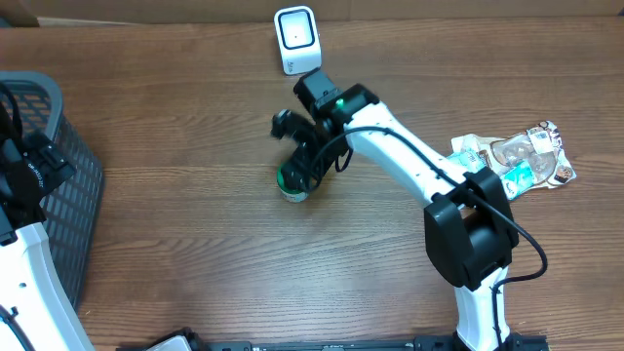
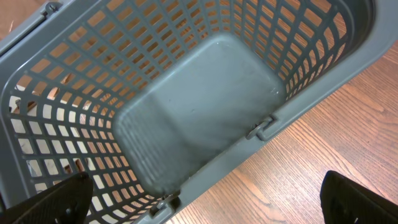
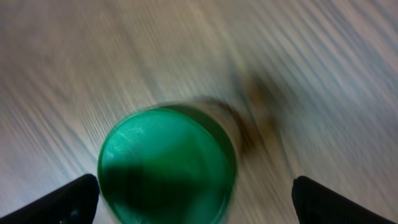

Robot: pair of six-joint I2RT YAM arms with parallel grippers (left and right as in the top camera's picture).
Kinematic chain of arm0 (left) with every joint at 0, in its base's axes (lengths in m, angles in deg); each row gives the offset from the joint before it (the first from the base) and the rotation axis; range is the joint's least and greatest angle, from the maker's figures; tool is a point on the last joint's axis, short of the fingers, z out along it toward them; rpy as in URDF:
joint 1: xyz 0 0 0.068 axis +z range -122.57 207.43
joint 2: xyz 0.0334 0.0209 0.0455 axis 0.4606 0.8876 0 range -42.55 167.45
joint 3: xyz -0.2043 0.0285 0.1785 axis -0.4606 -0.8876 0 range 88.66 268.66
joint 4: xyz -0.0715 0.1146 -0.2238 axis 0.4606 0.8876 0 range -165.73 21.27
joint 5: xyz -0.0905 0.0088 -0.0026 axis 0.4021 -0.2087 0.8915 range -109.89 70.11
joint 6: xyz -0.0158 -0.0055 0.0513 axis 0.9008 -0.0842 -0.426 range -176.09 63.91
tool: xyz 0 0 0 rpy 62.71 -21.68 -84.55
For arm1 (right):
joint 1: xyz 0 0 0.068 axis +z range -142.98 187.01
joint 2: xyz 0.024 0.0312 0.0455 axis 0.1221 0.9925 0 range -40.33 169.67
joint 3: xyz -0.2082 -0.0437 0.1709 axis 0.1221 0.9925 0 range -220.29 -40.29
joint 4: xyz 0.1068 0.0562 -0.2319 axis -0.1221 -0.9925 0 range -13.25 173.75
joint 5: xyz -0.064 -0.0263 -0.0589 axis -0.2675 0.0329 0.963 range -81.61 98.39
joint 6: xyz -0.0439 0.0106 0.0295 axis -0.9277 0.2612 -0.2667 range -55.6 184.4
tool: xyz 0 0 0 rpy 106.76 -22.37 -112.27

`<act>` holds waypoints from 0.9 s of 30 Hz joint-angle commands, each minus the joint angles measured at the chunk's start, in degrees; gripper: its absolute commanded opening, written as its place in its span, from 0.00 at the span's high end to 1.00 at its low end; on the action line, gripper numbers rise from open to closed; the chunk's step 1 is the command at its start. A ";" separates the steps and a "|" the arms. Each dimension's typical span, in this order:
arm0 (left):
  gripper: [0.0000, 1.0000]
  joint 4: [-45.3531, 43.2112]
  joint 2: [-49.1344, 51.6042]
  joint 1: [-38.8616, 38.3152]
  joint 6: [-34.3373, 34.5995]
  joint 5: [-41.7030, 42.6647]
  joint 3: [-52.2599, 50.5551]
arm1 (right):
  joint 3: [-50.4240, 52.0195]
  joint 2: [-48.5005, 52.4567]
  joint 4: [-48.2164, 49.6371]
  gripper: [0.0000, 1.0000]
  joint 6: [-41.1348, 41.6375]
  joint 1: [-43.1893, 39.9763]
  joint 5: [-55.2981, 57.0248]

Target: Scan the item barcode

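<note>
Hovering right hand (image 3: 196, 200), fingers spread apart and empty, over small round green-lidded container (image 1: 292, 183) on brown wooden tabletop (image 1: 195, 244), near white box-shaped scanner (image 1: 295, 39). Probably light, rigid, smooth-sided. Grasp across body, below lid.

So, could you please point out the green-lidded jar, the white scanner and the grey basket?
green-lidded jar (image 3: 168, 165): right wrist view, middle of its green lid.
white scanner (image 1: 295, 37): overhead view, its front face.
grey basket (image 2: 199, 106): left wrist view, bare floor.
</note>
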 commanded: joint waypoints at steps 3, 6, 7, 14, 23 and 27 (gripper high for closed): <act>0.01 -0.02 0.09 0.24 -0.92 0.07 0.50 | -4.46 -0.74 -3.89 0.00 33.48 -0.02 0.04; 0.00 -0.02 0.09 0.24 -0.92 0.07 0.50 | -4.46 -0.74 -2.64 0.00 42.84 2.16 2.60; 0.00 -0.02 0.09 0.24 -0.92 0.07 0.48 | -4.39 -0.72 -2.05 0.00 47.41 2.99 5.92; 0.00 -0.02 0.09 0.24 -0.92 0.07 0.50 | -2.49 0.55 -0.98 0.00 70.66 8.70 30.77; 0.01 -0.02 0.09 0.24 -0.90 0.07 0.48 | -0.83 2.91 1.84 0.10 72.02 8.96 26.95; 0.00 0.00 0.09 0.24 -0.92 0.07 0.50 | -0.83 2.93 1.49 0.13 69.18 8.96 22.32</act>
